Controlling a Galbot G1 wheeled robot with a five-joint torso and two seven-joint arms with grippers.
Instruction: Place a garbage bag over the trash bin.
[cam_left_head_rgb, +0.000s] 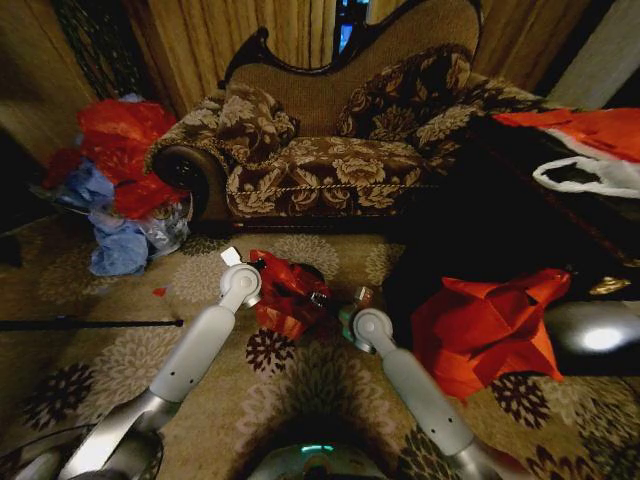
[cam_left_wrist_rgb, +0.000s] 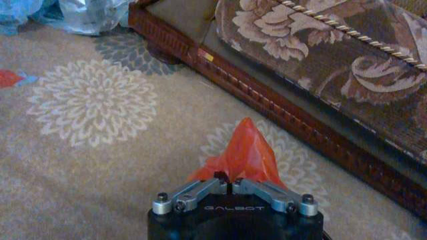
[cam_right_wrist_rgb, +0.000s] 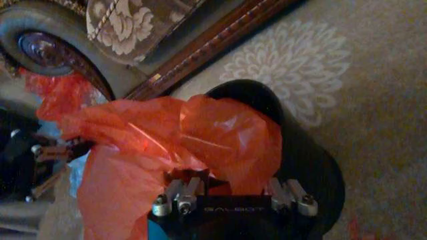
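Note:
The red-orange garbage bag (cam_left_head_rgb: 283, 292) is held up off the carpet in front of the sofa, between my two grippers. It lies draped over the black round trash bin (cam_right_wrist_rgb: 312, 172), whose rim and side show past the plastic. My left gripper (cam_left_wrist_rgb: 230, 182) is shut on a peak of the bag (cam_left_wrist_rgb: 241, 152), on the bag's left side in the head view (cam_left_head_rgb: 247, 268). On the bag's right side, my right gripper (cam_left_head_rgb: 357, 303) has its fingers spread, and the crumpled plastic (cam_right_wrist_rgb: 200, 135) covers its tips (cam_right_wrist_rgb: 230, 181).
The floral sofa (cam_left_head_rgb: 330, 160) and its wooden base rail (cam_left_wrist_rgb: 267, 107) stand close behind. A heap of red and blue bags (cam_left_head_rgb: 120, 190) lies at left, another red bag (cam_left_head_rgb: 485, 330) at right. A dark table (cam_left_head_rgb: 600, 230) carries a white bag. A black rod (cam_left_head_rgb: 90, 323) lies on the carpet.

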